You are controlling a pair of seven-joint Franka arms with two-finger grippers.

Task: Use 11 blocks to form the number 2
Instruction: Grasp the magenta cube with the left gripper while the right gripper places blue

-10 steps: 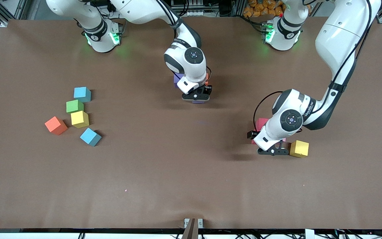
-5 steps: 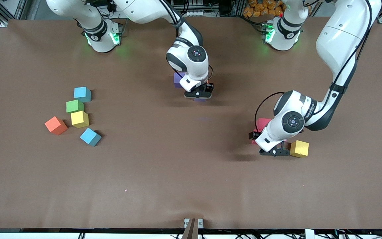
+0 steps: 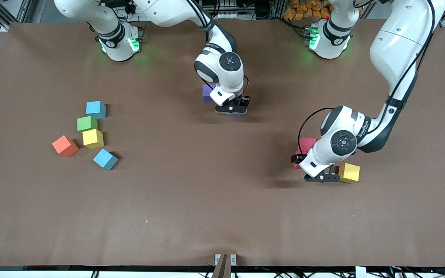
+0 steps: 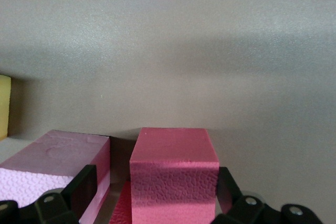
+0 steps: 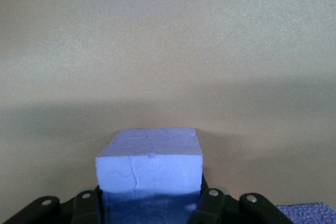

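My right gripper [image 3: 231, 112], clamped on a purple block [image 5: 149, 162], has edged toward the bases. Left gripper [image 3: 321, 178], open around a pink block [image 4: 174, 174], has shifted slightly. Placement pending.

yellow block [image 4: 4, 104] cut off, claws partly hidden

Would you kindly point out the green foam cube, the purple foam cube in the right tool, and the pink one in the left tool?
Green foam cube [image 3: 87, 123], front view, top face.
Purple foam cube [image 5: 150, 173], right wrist view, front face.
Pink foam cube [image 4: 175, 182], left wrist view, front face.
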